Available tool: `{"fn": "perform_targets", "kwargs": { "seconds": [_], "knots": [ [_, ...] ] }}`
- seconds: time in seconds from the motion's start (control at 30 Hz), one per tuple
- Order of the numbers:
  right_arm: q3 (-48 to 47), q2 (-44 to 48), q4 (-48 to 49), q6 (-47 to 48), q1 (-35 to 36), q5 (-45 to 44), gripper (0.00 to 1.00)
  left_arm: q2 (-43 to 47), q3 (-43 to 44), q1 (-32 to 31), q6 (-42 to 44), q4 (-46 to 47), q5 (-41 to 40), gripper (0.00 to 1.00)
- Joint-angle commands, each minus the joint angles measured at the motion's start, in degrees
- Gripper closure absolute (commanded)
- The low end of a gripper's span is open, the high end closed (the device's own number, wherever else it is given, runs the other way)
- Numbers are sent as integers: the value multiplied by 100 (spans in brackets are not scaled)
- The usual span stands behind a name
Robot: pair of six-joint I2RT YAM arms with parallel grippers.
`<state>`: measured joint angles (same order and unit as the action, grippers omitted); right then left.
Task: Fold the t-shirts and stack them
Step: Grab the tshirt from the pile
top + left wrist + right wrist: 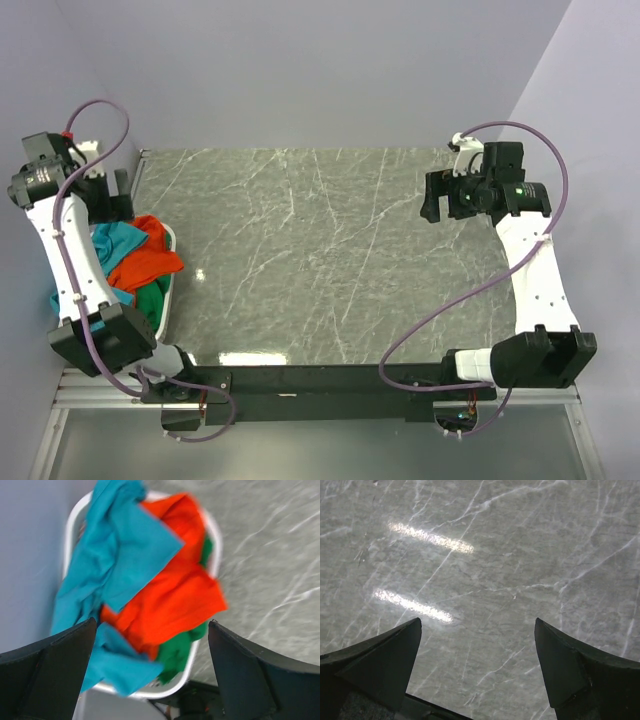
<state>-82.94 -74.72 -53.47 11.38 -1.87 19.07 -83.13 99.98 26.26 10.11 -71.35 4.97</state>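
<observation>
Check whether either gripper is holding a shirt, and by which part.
Nothing is held. The left gripper is open above the shirts piled in the basket; the right gripper is open over the table.

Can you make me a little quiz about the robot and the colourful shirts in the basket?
1. True or false: the orange t-shirt lies in the white basket.
2. The teal t-shirt drapes over the orange one. Which colour peeks out from underneath? A green, B yellow, C pink.
3. Fill in: the left gripper and the right gripper both have their jaws ____.
Key: 1 true. 2 A, the green t-shirt. 3 open.
</observation>
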Motion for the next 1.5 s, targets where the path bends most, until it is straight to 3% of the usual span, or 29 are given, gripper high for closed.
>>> {"fn": "perform_targets", "kwargs": {
  "seconds": [0.0,0.1,0.4,0.9,1.0,1.1,1.13,1.17,1.2,1.27,1.47],
  "knots": [
    [-170,-113,12,32,-6,316,0,420,-302,282,570,-389,-479,1],
    [-223,-235,47,-12,2,483,0,622,-811,616,931,-196,-962,1],
    [-478,-649,-93,14,46,730,0,693,-2052,1609,1678,691,-1411,1],
    [-636,-869,-207,163,55,624,1,-124,-2537,1760,1714,1510,-1649,2],
    [-689,-887,-216,207,55,554,1,-264,-2466,1760,1653,1423,-1526,10],
    [-715,-913,-234,233,55,528,2,-326,-2317,1760,1556,1178,-1306,39],
    [-715,-922,-234,242,46,519,2,-326,-2169,1768,1529,1098,-1245,58],
    [-715,-939,-242,251,55,519,2,-318,-2054,1760,1503,1019,-1105,68],
    [-715,-931,-251,260,55,519,2,-283,-1940,1760,1468,818,-1043,86],
    [-733,-957,-260,269,55,528,3,-239,-1484,1751,1424,597,-867,100],
    [-986,-1080,-304,365,46,431,3,-247,466,1567,1310,-422,-332,100]
  ]
}}
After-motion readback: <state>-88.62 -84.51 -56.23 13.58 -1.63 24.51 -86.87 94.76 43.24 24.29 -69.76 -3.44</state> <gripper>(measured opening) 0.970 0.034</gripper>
